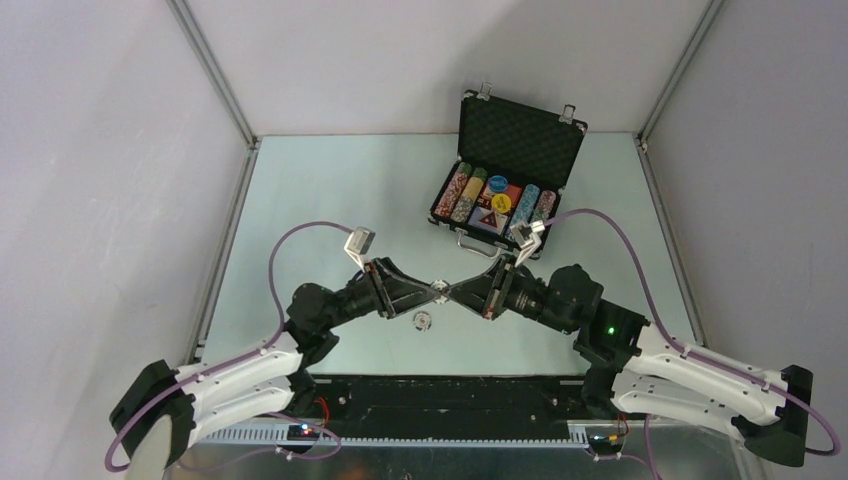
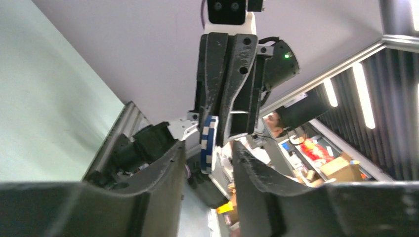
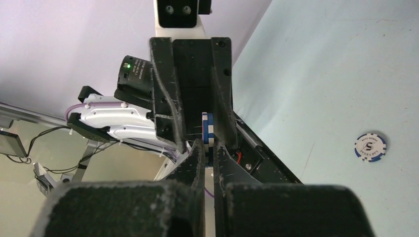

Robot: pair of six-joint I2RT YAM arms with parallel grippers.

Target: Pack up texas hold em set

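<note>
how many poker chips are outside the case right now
2. One blue-and-white chip lies flat on the table, centre front; a second chip is pinched edge-on in the right gripper, off the table. Others may be hidden behind the grippers.

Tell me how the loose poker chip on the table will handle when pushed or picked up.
Lying flat, the loose poker chip on the smooth table would probably slide, not roll, when pushed. It looks thin and rigid, so grasping its low edge is likely tricky.

Top view looks down over the whole table [image 1: 320, 180]; the close wrist views face each other, sharing a chip [image 2: 209, 143].
</note>
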